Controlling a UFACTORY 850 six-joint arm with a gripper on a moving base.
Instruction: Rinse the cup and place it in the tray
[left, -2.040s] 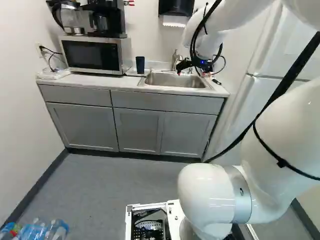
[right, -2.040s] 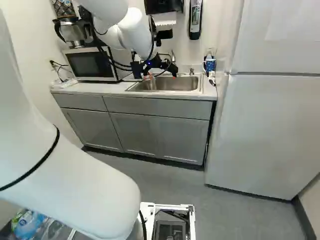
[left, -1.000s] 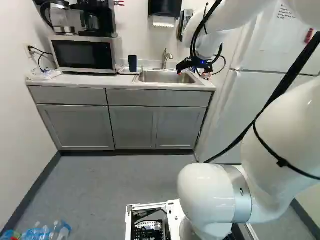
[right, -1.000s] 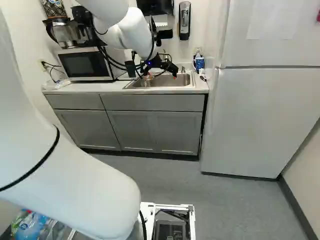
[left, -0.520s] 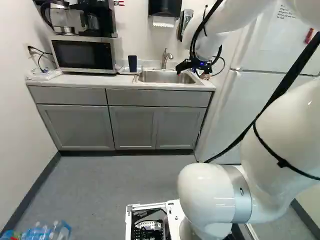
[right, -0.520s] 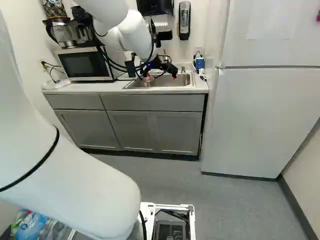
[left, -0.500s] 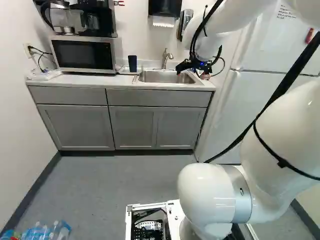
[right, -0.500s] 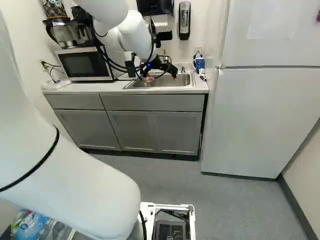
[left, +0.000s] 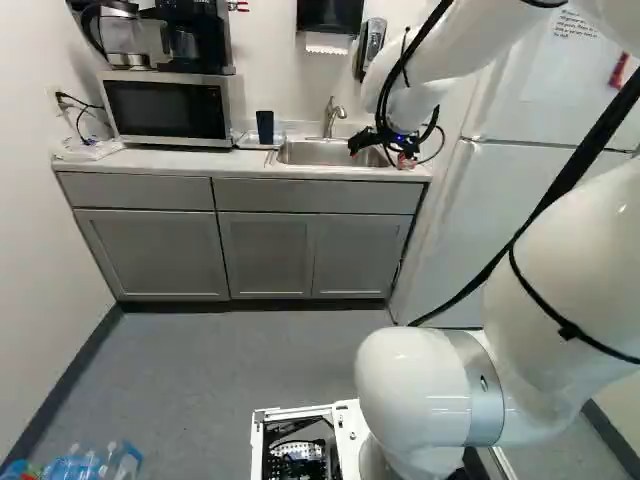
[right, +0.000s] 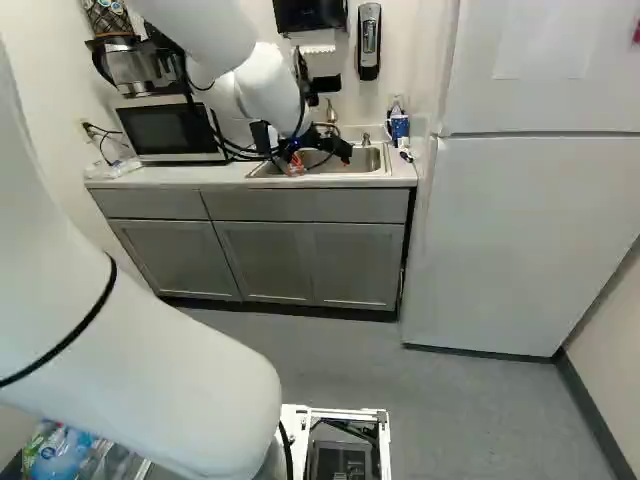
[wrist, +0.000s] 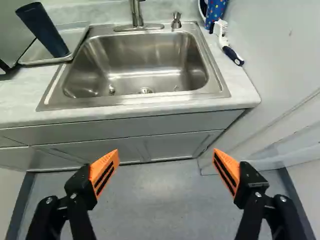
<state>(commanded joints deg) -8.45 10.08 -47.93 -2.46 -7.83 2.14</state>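
Cup — in tray — ahead of gripper.

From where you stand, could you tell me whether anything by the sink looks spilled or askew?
Nothing stands out: the dark cup stands upright in the tray, and the brush lies beside the sink.

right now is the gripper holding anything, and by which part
Nothing is held: the gripper stands open, and the cup is on the tray beside the sink.

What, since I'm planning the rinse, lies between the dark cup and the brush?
In the wrist view, the sink, faucet and a smaller fixture lie between the dark cup and the brush.
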